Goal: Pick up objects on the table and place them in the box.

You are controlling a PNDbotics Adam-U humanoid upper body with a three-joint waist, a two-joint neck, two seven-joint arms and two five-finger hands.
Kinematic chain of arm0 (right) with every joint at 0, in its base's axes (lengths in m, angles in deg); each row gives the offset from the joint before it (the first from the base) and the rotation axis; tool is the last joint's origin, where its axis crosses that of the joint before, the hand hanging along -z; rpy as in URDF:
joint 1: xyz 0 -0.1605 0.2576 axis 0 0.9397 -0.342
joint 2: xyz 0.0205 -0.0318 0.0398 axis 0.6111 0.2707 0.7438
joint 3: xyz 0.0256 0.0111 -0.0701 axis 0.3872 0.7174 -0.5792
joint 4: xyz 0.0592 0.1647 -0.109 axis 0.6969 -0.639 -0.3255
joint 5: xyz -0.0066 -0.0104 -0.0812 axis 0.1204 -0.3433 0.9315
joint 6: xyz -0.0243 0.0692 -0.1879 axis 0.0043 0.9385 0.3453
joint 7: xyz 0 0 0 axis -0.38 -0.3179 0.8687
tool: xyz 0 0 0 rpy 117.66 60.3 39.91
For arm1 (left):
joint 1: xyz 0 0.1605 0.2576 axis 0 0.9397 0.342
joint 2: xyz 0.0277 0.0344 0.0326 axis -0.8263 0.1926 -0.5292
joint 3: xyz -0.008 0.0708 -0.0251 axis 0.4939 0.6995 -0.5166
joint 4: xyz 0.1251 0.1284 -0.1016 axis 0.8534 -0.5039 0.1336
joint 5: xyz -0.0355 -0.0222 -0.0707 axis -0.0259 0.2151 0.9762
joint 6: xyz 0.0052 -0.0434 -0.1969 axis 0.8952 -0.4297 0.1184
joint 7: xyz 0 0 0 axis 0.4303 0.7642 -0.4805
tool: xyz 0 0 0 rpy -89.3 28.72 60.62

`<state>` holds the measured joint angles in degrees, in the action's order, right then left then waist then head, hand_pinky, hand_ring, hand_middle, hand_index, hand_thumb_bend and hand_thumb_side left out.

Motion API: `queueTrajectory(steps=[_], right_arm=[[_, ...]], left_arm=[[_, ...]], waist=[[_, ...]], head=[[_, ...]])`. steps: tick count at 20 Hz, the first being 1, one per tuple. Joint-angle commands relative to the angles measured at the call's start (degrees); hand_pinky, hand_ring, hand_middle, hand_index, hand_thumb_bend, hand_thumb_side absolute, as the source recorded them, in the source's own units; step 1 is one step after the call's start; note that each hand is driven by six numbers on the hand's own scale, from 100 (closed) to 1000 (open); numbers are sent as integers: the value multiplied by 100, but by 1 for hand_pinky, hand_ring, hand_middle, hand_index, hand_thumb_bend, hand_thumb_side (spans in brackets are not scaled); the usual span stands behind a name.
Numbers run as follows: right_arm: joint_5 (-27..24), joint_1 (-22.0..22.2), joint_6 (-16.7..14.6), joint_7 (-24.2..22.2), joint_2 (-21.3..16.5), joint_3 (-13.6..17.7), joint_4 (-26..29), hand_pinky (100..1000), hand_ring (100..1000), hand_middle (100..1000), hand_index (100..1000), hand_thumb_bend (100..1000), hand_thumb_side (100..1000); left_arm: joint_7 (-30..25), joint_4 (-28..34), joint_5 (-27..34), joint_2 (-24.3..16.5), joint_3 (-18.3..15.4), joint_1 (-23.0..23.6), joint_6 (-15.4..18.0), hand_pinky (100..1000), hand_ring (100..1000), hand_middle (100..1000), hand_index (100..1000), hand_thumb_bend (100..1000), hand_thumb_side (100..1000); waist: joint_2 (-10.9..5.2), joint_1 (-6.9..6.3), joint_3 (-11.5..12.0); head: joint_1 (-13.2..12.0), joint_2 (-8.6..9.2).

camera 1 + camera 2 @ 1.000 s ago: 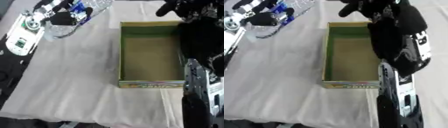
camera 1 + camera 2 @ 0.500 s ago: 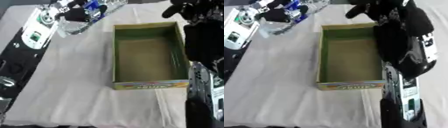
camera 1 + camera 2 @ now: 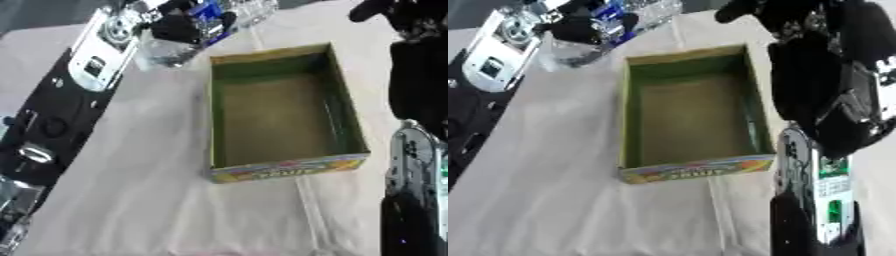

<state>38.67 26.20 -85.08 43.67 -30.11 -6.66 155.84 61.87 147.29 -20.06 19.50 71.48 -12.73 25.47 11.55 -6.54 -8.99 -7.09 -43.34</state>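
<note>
An open cardboard box with a green inside and a colourful front panel stands on the white cloth, nothing showing in it. Just beyond its far left corner my left hand is curled round a clear plastic bottle with a blue label, lying tilted over the cloth. My right hand hangs dark to the right of the box's far right corner; nothing shows in it, and its shape is too blurred to read.
A white cloth covers the table. My left forearm, black and silver, runs along the left edge. The right arm stands close along the box's right wall. Dark ground lies past the cloth's far edge.
The camera has tilted, so the whole picture has shifted. My left hand with the bottle has come nearer the box's far left corner. The right hand has come away from the far right corner, to the right.
</note>
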Motion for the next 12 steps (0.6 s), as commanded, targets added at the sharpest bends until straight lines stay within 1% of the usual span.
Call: queueTrajectory(steps=[1,12], right_arm=[[52,-99,-1,60,23,18,108,607,728,851,829,100,1000],[149,-125,-21,172,-34,59,109,607,729,852,835,100,1000]], left_arm=[[-19,22,-10,3,-6,-172,31,100,245,786,520,100,580],[-23,-46,-8,240,47,-210,88,100,251,782,524,100,599]], waist=[[-131,-9,-36],[-136,-165,-288]], head=[[-24,4],[23,-44]])
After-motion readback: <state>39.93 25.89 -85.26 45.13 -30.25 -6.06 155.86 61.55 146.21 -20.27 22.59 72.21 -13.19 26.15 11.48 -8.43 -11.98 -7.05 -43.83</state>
